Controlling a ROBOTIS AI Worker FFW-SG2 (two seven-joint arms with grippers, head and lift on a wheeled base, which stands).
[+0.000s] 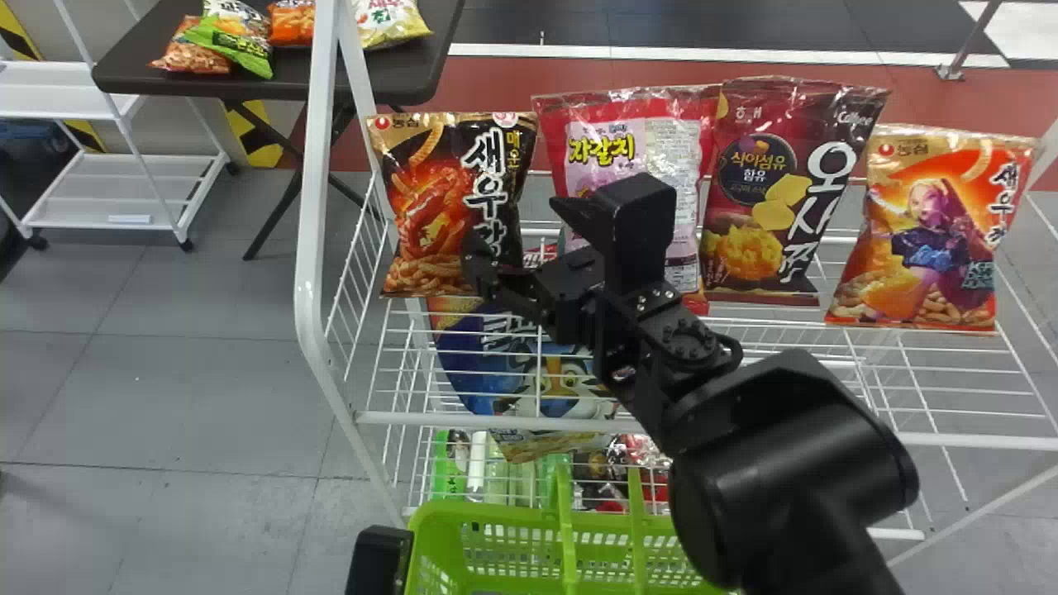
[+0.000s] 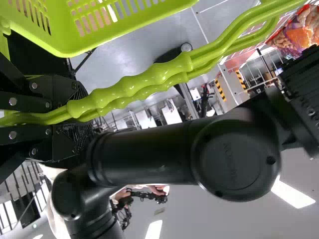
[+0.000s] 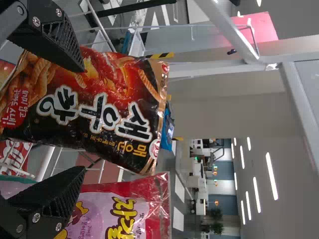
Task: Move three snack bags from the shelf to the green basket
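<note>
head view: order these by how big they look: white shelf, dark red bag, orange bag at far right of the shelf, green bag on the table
1. white shelf
2. dark red bag and orange bag, too alike to rank
3. green bag

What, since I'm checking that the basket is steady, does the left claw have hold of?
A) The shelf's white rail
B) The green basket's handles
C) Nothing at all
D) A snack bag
B: the left wrist view shows the handles of the green basket running in between the fingers of the left claw, which are closed on them.
</note>
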